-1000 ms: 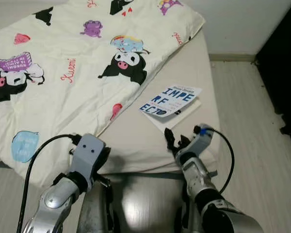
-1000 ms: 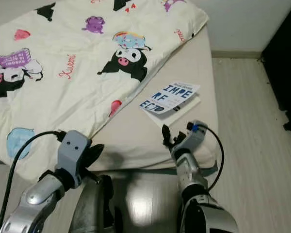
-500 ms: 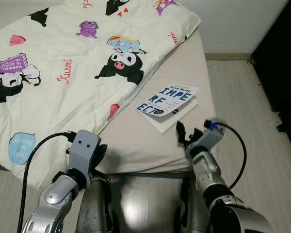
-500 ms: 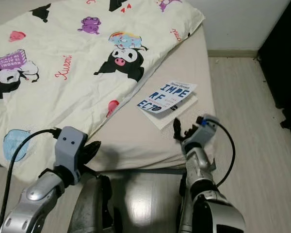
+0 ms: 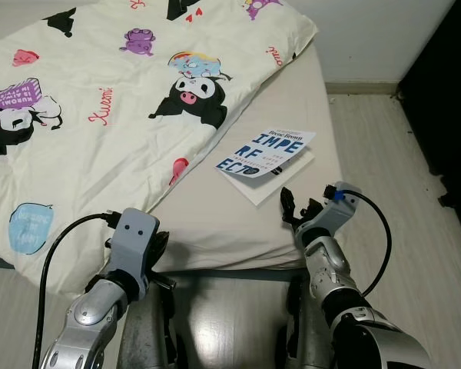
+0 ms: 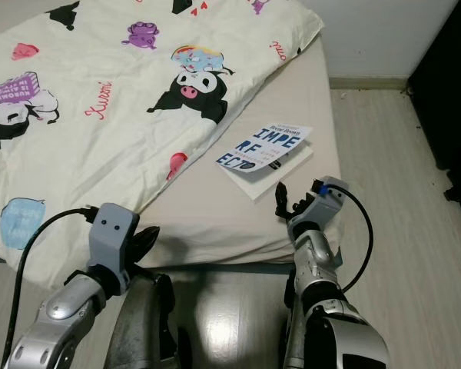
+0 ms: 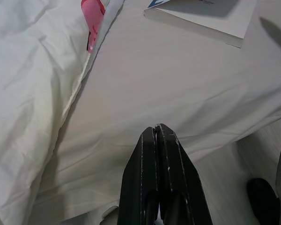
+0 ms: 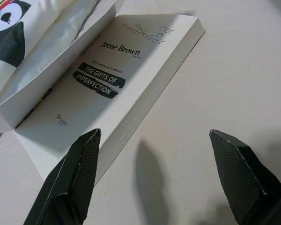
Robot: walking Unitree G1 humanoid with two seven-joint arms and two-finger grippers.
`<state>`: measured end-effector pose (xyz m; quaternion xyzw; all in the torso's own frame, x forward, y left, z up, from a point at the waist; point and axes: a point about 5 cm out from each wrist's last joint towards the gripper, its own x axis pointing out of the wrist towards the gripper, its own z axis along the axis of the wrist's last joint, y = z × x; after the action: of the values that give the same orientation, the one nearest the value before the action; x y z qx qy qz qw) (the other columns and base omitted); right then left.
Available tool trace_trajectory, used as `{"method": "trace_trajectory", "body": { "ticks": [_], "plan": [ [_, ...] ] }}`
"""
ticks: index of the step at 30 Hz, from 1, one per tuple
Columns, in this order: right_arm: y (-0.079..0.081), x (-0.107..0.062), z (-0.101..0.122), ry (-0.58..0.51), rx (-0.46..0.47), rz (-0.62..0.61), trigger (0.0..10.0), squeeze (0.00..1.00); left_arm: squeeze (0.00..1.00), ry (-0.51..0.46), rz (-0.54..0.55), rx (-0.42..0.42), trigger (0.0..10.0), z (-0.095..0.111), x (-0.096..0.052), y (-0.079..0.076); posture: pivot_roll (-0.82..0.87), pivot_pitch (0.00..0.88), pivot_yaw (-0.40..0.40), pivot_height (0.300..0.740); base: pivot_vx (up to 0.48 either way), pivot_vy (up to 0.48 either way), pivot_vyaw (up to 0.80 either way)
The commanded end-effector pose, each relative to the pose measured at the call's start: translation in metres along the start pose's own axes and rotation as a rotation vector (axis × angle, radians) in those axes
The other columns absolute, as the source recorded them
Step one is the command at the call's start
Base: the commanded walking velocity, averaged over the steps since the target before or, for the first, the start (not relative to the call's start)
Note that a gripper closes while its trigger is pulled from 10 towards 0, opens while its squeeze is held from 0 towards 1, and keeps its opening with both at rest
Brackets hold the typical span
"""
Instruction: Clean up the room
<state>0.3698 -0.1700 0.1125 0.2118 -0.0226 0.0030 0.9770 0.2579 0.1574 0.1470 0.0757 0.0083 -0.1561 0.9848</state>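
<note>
Your right gripper (image 5: 296, 209) has edged right alongside the book (image 5: 266, 157) on the bed (image 5: 215, 223), jaws released; left gripper (image 7: 154, 136) clenched.

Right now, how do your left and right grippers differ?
The left gripper has its fingers pressed shut and hangs over the mattress edge beside the quilt. The right gripper is wide open, aimed at the book, close to it without touching. Both hold nothing.
</note>
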Motion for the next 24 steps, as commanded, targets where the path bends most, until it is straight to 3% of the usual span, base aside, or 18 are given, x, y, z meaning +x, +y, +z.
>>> {"method": "trace_trajectory", "body": {
  "ticks": [1,22,24],
  "plan": [
    [-0.005,-0.005,-0.007,0.016,0.012,-0.028,10.0,0.00,0.00,0.037,-0.002,-0.005,10.0,-0.009,-0.003,-0.002,0.10,0.383,0.016,0.540,0.000,0.000,0.00],
    [-0.008,-0.004,-0.002,-0.021,0.036,-0.040,10.0,0.00,0.00,0.034,-0.022,0.013,10.0,-0.007,-0.004,0.001,0.12,0.379,0.030,0.535,0.000,0.000,0.00],
    [-0.006,0.000,0.007,-0.062,0.115,-0.014,10.0,0.00,0.00,0.028,-0.032,0.021,10.0,-0.004,-0.006,0.001,0.14,0.389,0.032,0.535,0.000,0.000,0.00]
  ]
}}
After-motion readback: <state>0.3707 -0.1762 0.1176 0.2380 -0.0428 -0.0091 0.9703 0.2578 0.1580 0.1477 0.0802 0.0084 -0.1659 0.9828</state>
